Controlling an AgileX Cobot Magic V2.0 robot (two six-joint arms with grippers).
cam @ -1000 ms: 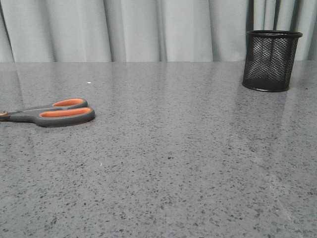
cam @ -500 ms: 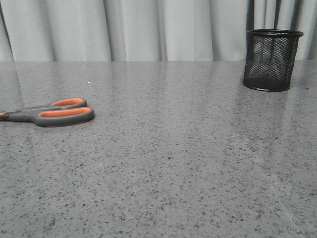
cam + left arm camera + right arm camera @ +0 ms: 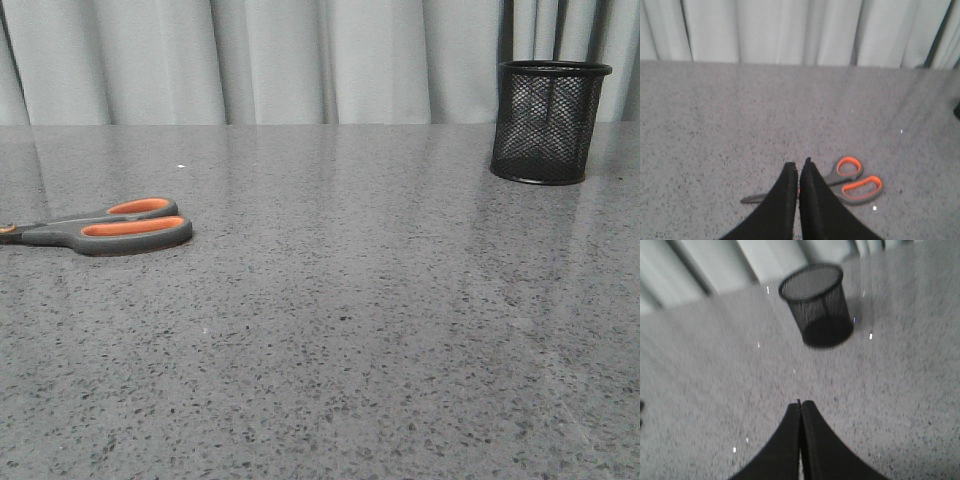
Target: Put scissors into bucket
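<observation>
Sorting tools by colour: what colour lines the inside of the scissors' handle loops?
Orange, inside dark grey handles of the scissors; clearest in the front view.

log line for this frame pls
scissors: flat on table, left | bucket: upright, far right | left gripper: shut, above scissors | right gripper: shut, empty

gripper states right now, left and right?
Left gripper: closed, empty, above the scissors.
Right gripper: closed, empty, short of the bucket.

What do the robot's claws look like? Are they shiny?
Not shiny. The left claw and the right claw each have two plain black, matte fingers, broad at the base and tapering to pointed tips. No cables, markings or arm parts show in these views.
</observation>
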